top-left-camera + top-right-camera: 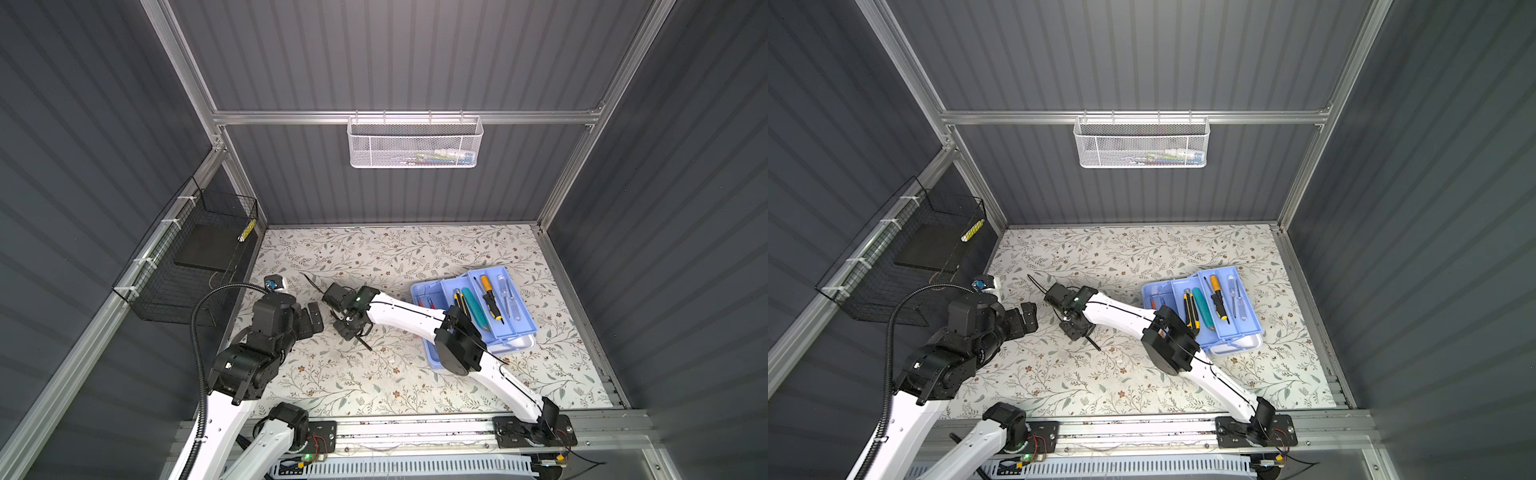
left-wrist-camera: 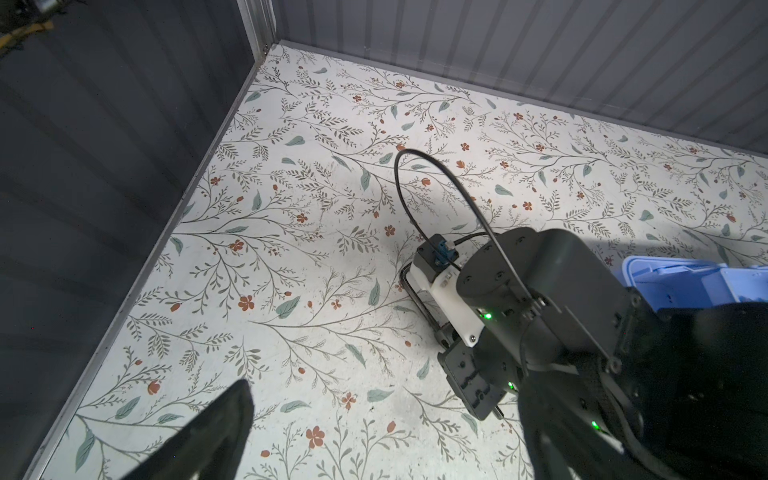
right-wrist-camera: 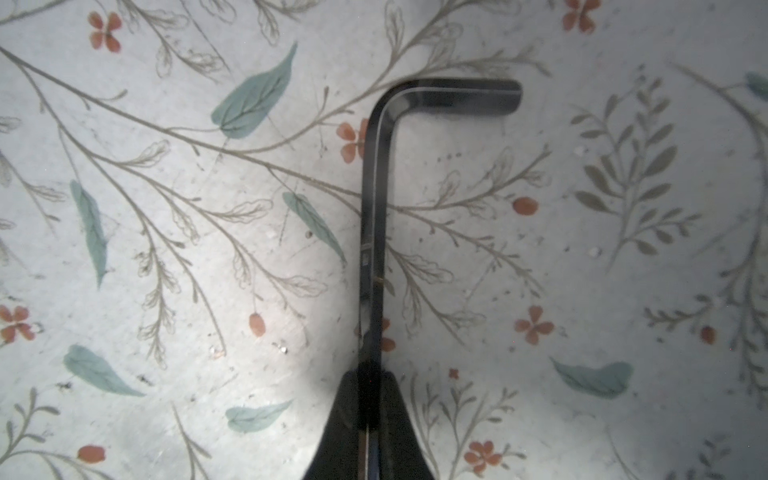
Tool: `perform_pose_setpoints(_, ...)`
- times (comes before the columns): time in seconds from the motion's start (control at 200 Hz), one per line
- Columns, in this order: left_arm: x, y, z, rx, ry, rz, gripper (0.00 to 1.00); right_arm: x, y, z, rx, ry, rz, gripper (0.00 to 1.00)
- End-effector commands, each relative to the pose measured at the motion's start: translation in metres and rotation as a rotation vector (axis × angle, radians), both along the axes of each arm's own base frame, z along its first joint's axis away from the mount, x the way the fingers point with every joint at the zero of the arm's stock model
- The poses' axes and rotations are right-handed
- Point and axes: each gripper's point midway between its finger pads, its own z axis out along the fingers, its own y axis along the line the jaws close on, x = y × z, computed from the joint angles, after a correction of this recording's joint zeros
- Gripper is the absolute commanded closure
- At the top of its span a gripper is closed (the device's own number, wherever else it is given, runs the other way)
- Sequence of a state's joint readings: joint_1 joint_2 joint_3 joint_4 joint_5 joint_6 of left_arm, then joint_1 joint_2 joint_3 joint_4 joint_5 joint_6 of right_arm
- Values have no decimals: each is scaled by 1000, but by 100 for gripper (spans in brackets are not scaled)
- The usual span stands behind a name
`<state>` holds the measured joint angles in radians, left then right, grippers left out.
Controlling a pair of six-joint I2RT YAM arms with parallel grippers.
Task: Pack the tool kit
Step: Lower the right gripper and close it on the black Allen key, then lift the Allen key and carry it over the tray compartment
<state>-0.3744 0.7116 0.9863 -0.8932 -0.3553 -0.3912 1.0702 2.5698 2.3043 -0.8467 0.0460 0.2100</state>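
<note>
Both top views look down from high above the front edge of the cell and face the back wall (image 1: pixel 395 62). They stand far enough off to take in the whole worktop (image 1: pixel 374 257), the white mesh basket (image 1: pixel 414 142) at upper centre and the black wire basket (image 1: pixel 905 266) at left. The two share nearly the same scene, shifted slightly sideways.

The left wrist view looks obliquely down across the worktop, at middling range, toward a wall corner (image 2: pixel 266 45) in the upper left of its frame. It shares with both top views the right hand (image 1: pixel 352 332), which sits at its lower right.

The right wrist view faces straight down, very near the worktop, along the hex key (image 3: pixel 374 208).
</note>
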Motion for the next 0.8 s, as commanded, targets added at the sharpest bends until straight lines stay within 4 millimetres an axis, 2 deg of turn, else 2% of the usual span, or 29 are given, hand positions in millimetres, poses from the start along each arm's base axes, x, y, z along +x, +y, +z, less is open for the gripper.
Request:
perform_pose_setpoints(0.0, 2, -5, -2, -3, 5, -25, 0, 3, -6, 26, 19, -7, -32, 100)
perform_pose_setpoints(0.165, 4, -7, -5, -11, 18, -27, 0, 9, -13, 71, 84, -70, -58, 100)
perform_pose_setpoints(0.37, 7, -12, -7, -36, 18, -34, 0, 16, -40, 103, 116, -113, -124, 100)
perform_pose_setpoints(0.595, 12, -28, -21, -82, 49, -89, 0, 23, -94, 129, 104, -163, -240, 100)
perform_pose_setpoints(0.796, 18, -39, -27, -113, 50, -121, 0, 24, -163, 143, 133, -170, -407, 100)
